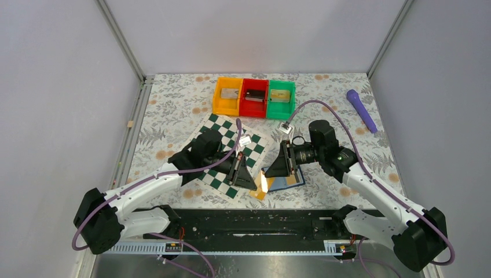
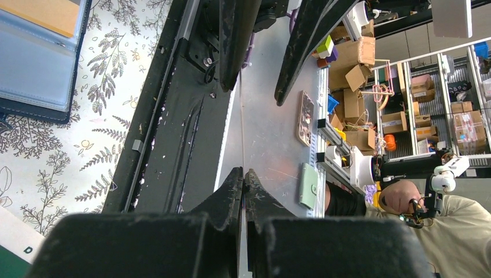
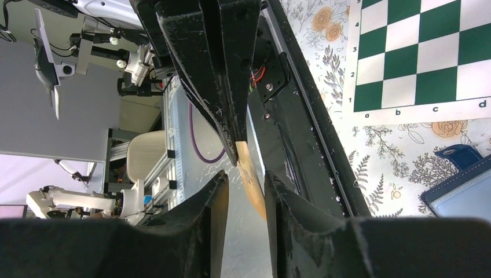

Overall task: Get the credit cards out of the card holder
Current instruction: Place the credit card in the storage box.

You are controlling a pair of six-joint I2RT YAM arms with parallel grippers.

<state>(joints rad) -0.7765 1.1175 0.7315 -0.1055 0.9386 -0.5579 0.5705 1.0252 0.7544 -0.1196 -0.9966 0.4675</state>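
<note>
The blue card holder (image 1: 288, 182) lies open on the table just right of the chessboard; it also shows in the left wrist view (image 2: 35, 63) and the right wrist view (image 3: 463, 188). A tan-gold credit card (image 1: 262, 185) is held in the air between the two grippers, left of the holder. My left gripper (image 1: 252, 180) (image 2: 243, 174) is shut on it, edge-on. My right gripper (image 1: 270, 172) (image 3: 245, 175) is open, its jaws on either side of the card's free end (image 3: 253, 184). Another tan card (image 2: 40, 11) lies in the holder.
A green-and-white chessboard (image 1: 223, 147) lies under the left arm. Orange (image 1: 227, 96), red (image 1: 253, 97) and green (image 1: 281, 98) bins stand at the back, each with something in it. A purple object (image 1: 362, 110) lies at the far right. A black rail (image 1: 260, 223) runs along the near edge.
</note>
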